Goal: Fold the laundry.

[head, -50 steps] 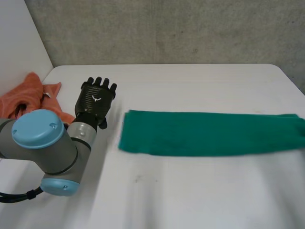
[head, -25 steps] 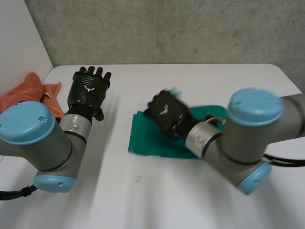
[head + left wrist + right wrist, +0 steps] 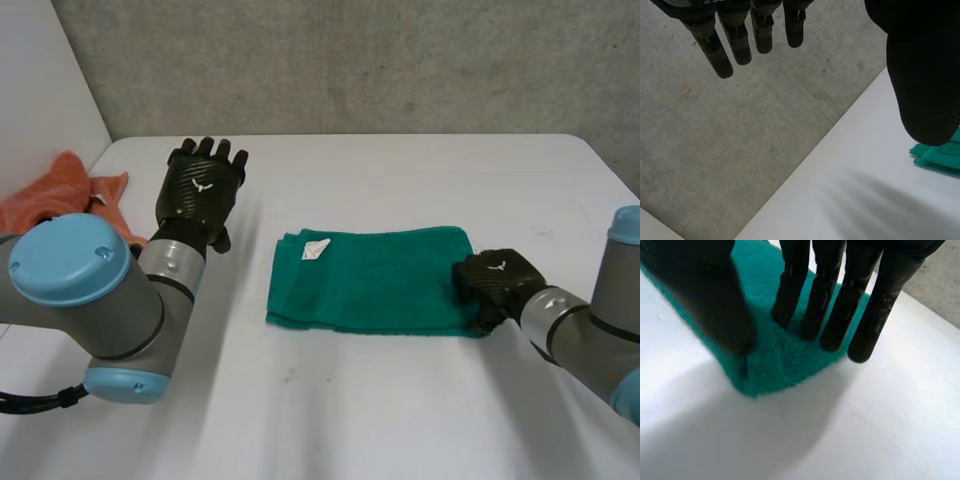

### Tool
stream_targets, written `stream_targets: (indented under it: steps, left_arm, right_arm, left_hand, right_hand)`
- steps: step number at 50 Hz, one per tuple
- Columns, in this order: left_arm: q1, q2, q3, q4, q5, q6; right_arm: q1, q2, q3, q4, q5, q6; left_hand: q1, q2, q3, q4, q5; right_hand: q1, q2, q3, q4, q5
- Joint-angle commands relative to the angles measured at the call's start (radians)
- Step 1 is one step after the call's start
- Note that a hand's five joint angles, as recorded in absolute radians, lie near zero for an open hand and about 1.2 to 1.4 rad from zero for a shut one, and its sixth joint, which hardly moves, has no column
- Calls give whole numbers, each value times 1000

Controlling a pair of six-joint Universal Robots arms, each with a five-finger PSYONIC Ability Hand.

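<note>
Green towel [image 3: 375,280] lies partly under right hand [image 3: 497,281].

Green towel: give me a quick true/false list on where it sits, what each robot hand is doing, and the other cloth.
1. The green towel lies folded on the white table. True.
2. The left robot hand grips the towel's tagged end. False: it is apart from the towel, fingers straight, holding nothing.
3. The right robot hand is at the towel's end away from the white tag. True.
4. The orange cloth lies on top of the green towel. False: it lies by the table's edge beyond the left arm, well apart from the towel.
</note>
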State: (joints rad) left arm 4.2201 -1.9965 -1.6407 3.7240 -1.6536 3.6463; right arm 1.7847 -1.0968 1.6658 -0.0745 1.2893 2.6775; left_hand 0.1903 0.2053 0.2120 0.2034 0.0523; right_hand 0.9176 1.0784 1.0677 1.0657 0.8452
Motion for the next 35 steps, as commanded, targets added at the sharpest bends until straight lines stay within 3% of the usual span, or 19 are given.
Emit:
stream_targets:
  steps: [1, 4, 11, 15, 16, 20, 21, 23, 29, 35]
  left_arm:
    - [-3, -4, -4, -1, 0, 0]
    - [-5, 4, -7, -3, 0, 0]
    - [3, 30, -4, -23, -2, -3]
    - [14, 36, 7, -32, -9, -6]
    - [15, 36, 10, -35, -11, -6]
    - [14, 38, 24, -38, -17, -14]
    - [11, 36, 30, -39, -17, -26]
    - [4, 35, 41, -44, -17, -41]
    - [-44, -10, 131, -94, -8, -123]
    - [-107, -111, 258, -226, 31, -227]
  right_arm:
    - [-8, 14, -70, -48, 33, -80]
    - [34, 20, -138, -44, 71, -91]
    - [352, 98, -372, -41, 123, -110]
    - [472, 161, -445, -44, 79, -133]
    - [502, 196, -457, -39, 33, -143]
    - [536, 262, -480, -24, -42, -157]
    - [536, 267, -486, -18, -38, -153]
    - [527, 261, -492, -7, 17, -128]
    - [466, 193, -482, -2, 146, 60]
    - [361, 161, -472, 36, 99, 317]
  left_hand:
    - [-12, -27, -34, -25, -49]
    - [-15, -30, -37, -28, -52]
    - [-16, -31, -38, -29, -52]
    - [-16, -31, -38, -29, -52]
    - [-16, -31, -38, -29, -52]
    - [-12, -27, -34, -25, -49]
    - [-12, -27, -34, -25, -49]
    - [-12, -27, -34, -25, -49]
    - [6, -9, -16, -8, -31]
    - [23, 8, 1, 10, -13]
  right_hand:
    - [479, 318, 329, 331, 377]
    - [479, 318, 329, 331, 377]
    - [479, 318, 329, 331, 377]
    - [479, 318, 329, 331, 377]
    - [479, 318, 329, 331, 377]
    - [479, 318, 329, 331, 377]
    - [273, 113, 123, 125, 171]
    - [-743, -904, -893, -891, -845]
    - [-743, -904, -893, -891, -845]
    - [-743, -904, -893, -891, -845]
